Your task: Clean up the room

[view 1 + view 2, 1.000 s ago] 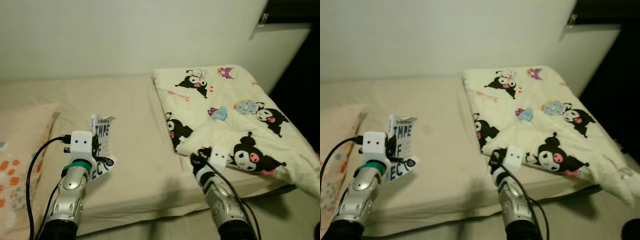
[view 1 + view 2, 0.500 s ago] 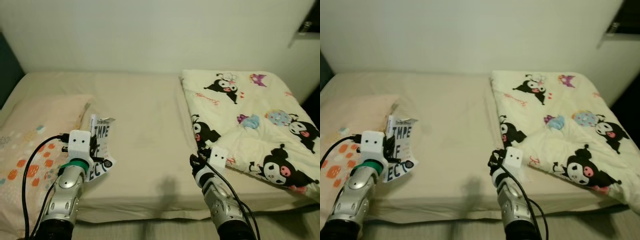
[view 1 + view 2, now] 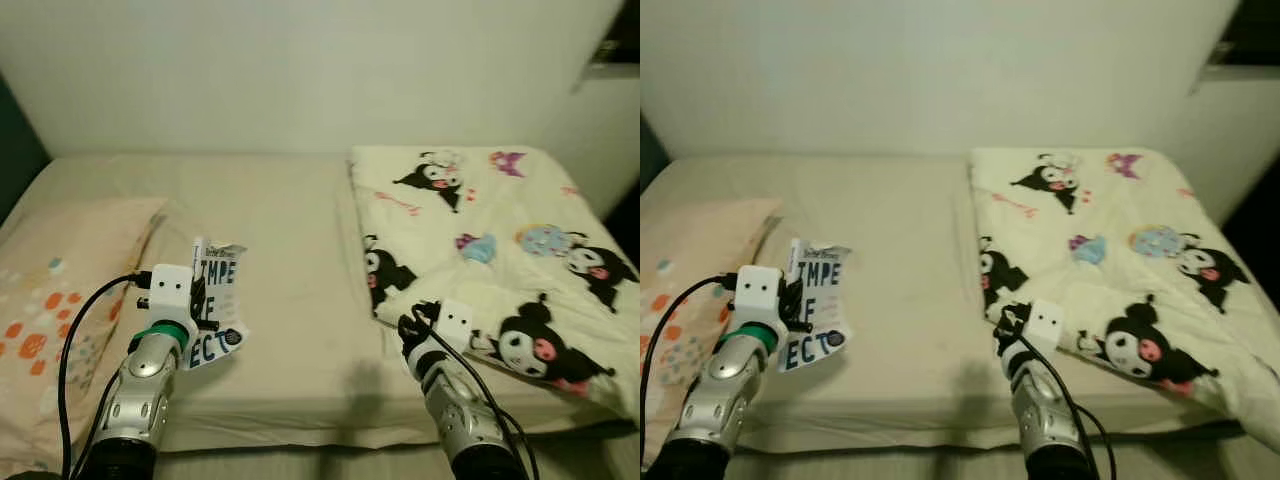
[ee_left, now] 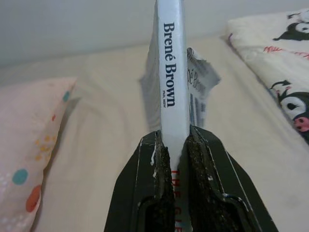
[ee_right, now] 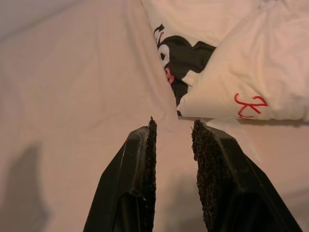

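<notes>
- Across the middle of the frame, a beige bed (image 3: 290, 230).
- At right, a cartoon-print blanket (image 3: 500, 240) spread over the bed.
- At far left, a spotted pillow (image 3: 60, 280).
- At lower left, a white book (image 3: 213, 305) held upright, spine clamped by the left gripper (image 4: 174, 145).
- At lower centre-right, the right gripper (image 5: 174, 140), fingers slightly parted, holding nothing, beside the blanket edge.

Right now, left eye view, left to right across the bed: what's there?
pillow → left gripper, jaws shut on the book → bare sheet → right gripper, holding nothing → cartoon-print blanket
</notes>
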You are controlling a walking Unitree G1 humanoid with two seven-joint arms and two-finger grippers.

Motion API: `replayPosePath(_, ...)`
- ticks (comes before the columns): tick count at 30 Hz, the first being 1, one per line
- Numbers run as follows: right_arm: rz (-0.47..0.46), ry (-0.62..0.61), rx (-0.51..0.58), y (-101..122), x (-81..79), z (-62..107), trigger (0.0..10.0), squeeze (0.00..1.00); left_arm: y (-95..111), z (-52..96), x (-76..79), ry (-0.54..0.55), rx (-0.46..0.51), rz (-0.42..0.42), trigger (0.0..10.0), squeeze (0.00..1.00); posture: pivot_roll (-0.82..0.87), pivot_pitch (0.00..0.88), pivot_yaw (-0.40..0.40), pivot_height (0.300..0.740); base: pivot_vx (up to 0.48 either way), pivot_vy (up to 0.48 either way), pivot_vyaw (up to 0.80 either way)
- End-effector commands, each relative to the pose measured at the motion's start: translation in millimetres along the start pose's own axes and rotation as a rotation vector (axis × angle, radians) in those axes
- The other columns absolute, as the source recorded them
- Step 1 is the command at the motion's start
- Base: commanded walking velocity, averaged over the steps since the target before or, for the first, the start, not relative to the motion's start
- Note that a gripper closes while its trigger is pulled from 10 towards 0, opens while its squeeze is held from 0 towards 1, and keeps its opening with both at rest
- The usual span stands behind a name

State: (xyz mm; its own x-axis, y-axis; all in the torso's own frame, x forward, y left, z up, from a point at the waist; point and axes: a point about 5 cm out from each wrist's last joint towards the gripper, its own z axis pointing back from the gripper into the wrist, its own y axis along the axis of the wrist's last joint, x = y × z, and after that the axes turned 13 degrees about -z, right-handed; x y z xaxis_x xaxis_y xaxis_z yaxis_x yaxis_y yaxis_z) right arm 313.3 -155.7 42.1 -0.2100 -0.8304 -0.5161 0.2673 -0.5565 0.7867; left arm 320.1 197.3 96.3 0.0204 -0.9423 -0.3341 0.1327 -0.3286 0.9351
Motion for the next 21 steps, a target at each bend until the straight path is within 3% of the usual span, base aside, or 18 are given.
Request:
replayPosePath(1,0.000,0.002,0.002,-3.6,-2.0,1.2,10.0,0.00,2.6,0.3,-3.2,0.010,0.013,-0.013,10.0,0.00,0.09,0.000,0.057,0.740,0.000,0.000,0.00)
replayPosePath(2,0.053,0.008,0.039,0.7,-3.2,2.1,10.0,0.00,3.5,1.0,-2.6,0.005,0.021,-0.012,10.0,0.00,0.09,0.000,0.061,0.740,0.000,0.000,0.00)
replayPosePath(6,0.119,0.020,0.100,7.6,-6.4,4.4,10.0,0.00,6.2,1.4,0.5,-0.013,0.042,-0.013,10.0,0.00,0.10,0.000,0.060,0.740,0.000,0.000,0.00)
replayPosePath(21,0.132,0.002,0.107,6.9,-0.4,7.2,10.0,0.00,16.0,-0.5,11.5,-0.036,0.075,-0.034,10.0,0.00,0.10,0.000,0.051,0.740,0.000,0.000,0.00)
